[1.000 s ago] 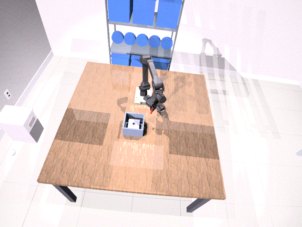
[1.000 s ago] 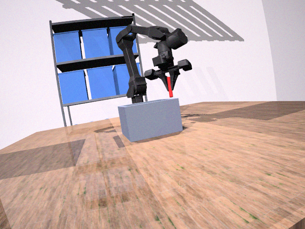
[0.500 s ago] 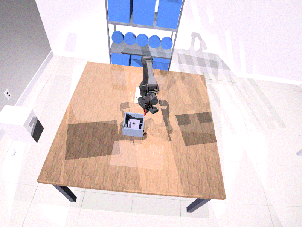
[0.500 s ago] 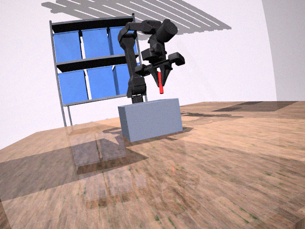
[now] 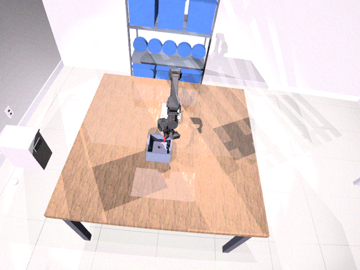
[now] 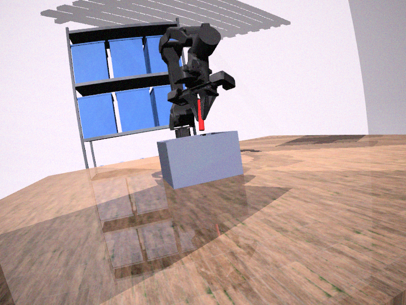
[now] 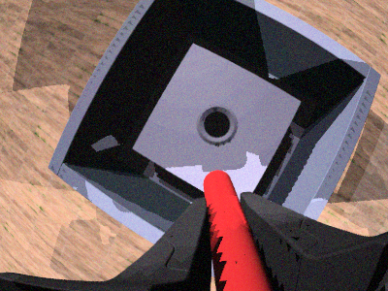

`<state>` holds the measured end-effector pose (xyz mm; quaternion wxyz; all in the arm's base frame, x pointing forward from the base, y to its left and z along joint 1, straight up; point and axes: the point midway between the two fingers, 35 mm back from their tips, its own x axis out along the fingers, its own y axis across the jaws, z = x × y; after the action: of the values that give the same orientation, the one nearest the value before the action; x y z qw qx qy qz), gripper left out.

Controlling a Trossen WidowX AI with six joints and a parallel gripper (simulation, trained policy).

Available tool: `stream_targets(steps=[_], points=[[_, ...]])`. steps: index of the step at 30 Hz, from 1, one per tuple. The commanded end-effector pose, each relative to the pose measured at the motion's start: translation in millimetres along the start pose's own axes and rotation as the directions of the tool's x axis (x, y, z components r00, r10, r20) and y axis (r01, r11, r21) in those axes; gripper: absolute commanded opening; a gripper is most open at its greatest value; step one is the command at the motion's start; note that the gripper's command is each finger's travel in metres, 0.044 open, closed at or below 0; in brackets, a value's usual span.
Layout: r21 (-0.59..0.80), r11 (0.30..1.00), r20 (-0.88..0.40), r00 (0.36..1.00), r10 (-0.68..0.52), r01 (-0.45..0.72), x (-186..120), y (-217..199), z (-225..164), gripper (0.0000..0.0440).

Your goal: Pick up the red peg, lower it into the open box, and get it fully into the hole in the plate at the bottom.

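Top: leaned over grey open-topped rectangular box point(image 5: 158, 157) point(image 6: 204, 159) point(image 7: 99, 82) on brown wooden table point(image 5: 116, 116) point(image 6: 311, 213) point(image 7: 29, 218); exterior: clamped red cylindrical peg point(image 5: 164, 137) point(image 6: 201, 121) point(image 7: 230, 228) in black two-finger gripper point(image 5: 166, 135) point(image 6: 200, 118) point(image 7: 223, 205), tip above rim; wrist: pointed toward square grey plate point(image 7: 179, 107), outside round dark hole point(image 7: 216, 124).

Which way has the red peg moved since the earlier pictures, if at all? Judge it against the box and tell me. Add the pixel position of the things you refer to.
Yes: the red peg point(image 5: 164, 137) point(image 6: 201, 115) point(image 7: 231, 228) has moved left in the top view, toward the box point(image 5: 158, 156) point(image 6: 204, 160) point(image 7: 92, 104).
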<state>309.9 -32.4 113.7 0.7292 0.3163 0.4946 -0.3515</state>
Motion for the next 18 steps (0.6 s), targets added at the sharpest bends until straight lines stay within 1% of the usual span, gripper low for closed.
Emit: stream_targets(steps=[1,8,15,17,18], points=[[0.017,1.000,-0.005,1.000,0.005,-0.005,6.9,0.5,10.4,0.0003],[0.041,0.999,-0.029,1.000,-0.002,0.004,22.8,-1.0,21.9,0.0008],[0.044,0.999,-0.063,0.998,-0.020,0.023,44.3,-2.2,23.8,0.0006],[0.038,0.999,-0.072,0.997,-0.030,0.033,51.0,-3.3,23.2,0.0019],[0.034,0.999,-0.077,0.996,-0.035,0.038,54.3,-3.8,23.0,0.0035]])
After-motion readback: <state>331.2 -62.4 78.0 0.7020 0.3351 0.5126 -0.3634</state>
